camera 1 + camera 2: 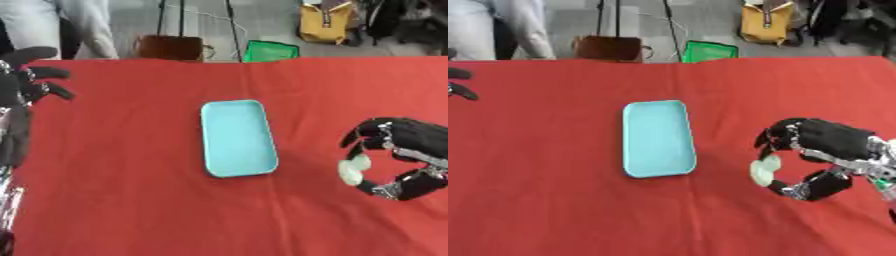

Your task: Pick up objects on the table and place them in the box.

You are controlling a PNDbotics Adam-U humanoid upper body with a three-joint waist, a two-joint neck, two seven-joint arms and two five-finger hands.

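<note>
Curled at the lower right of the frame: black right hand [404,150] with silver joints, fingers [367,131] and thumb bent round a small pale green rounded object [354,169], pinched between them just above the red cloth-covered table [131,200]. Held well to the right of the box, apart from it. Lying near the middle of the frame, lengthwise away from the camera and slightly askew: shallow light turquoise rectangular box [238,138] with rounded corners, nothing visible inside. Raised at the upper left edge: black left hand [24,80], fingers spread and relaxed, holding nothing, well apart from the box. Beyond the far table edge at the top: brown bag [171,48], green crate [270,51], yellow backpack [325,22] on the floor.
</note>
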